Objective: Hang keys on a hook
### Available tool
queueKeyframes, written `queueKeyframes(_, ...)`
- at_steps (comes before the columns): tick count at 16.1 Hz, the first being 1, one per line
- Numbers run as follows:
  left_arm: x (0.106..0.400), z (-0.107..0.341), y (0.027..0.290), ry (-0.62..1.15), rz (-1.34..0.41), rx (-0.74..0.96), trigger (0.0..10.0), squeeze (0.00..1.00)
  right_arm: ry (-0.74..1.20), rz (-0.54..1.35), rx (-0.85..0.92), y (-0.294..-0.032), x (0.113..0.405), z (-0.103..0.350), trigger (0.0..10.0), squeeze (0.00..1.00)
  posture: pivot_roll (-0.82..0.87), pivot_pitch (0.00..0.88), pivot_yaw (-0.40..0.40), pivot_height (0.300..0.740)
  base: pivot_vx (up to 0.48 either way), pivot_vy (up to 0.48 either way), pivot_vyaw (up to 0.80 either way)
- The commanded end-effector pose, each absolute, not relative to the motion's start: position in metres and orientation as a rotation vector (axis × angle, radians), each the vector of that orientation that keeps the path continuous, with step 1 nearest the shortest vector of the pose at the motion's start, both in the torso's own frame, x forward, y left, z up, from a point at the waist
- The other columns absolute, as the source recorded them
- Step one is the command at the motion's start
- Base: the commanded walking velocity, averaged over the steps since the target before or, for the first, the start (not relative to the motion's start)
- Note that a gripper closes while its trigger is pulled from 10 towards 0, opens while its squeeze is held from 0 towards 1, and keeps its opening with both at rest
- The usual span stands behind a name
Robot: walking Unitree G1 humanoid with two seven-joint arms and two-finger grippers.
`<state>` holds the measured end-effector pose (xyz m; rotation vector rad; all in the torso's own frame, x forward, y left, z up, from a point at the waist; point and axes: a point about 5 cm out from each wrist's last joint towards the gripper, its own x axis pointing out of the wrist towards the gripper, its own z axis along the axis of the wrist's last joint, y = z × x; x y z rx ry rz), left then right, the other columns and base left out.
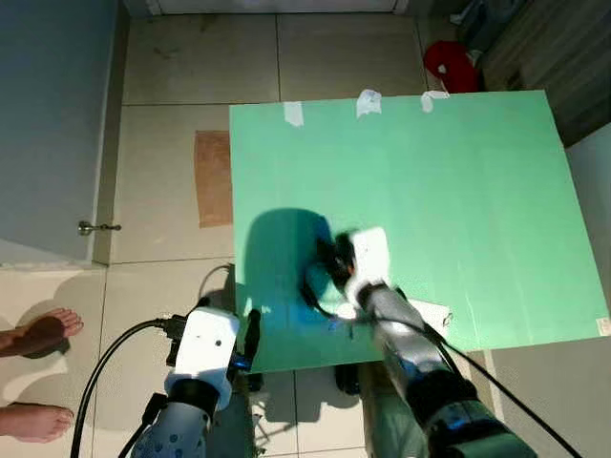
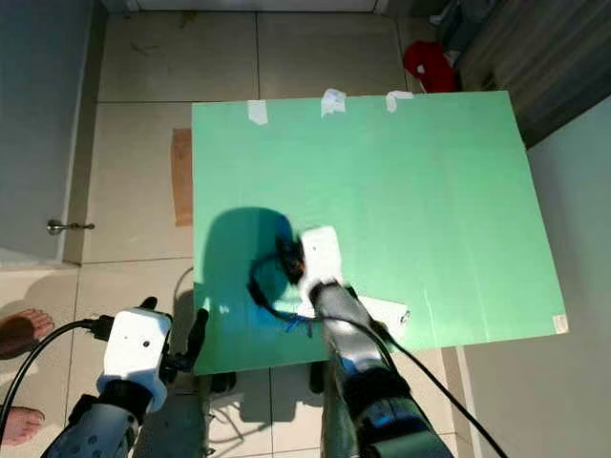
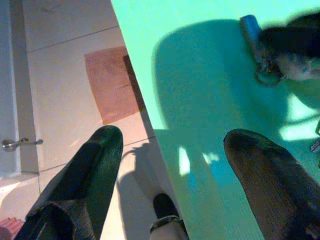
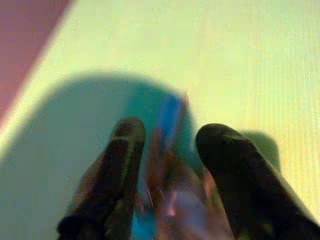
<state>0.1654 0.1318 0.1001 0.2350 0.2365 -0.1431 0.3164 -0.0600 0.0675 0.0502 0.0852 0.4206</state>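
Straddling the keys [image 4: 167, 150] about midway back on the green surface, right claw [image 4: 167, 145] spread; light, jingly bunch, best gripped at its blue fob [image 3: 251, 30].

Most of my green table [image 1: 458, 191] lay bare and open to a reach, far side and right side alike. My right gripper [image 1: 329, 262] and its trailing cable [image 1: 320, 303] crowded the near left part. A door handle [image 1: 95, 227] jutted out left of the table.
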Motion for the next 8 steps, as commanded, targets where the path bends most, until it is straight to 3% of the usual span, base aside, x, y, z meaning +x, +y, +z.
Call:
queueKeyframes(1,0.161,0.092,0.134,0.277,-0.144,0.249,10.0,0.0,0.128,0.411,0.071,-0.063,0.311,0.058,0.0,0.0,0.11,0.457,-0.056,0.74,0.0,0.0,0.0)
queueKeyframes(8,0.173,0.091,0.13,0.246,-0.161,0.251,10.0,0.0,0.057,0.457,0.091,-0.057,0.321,0.08,0.0,0.0,0.09,0.405,-0.06,0.74,0.0,0.0,0.0)
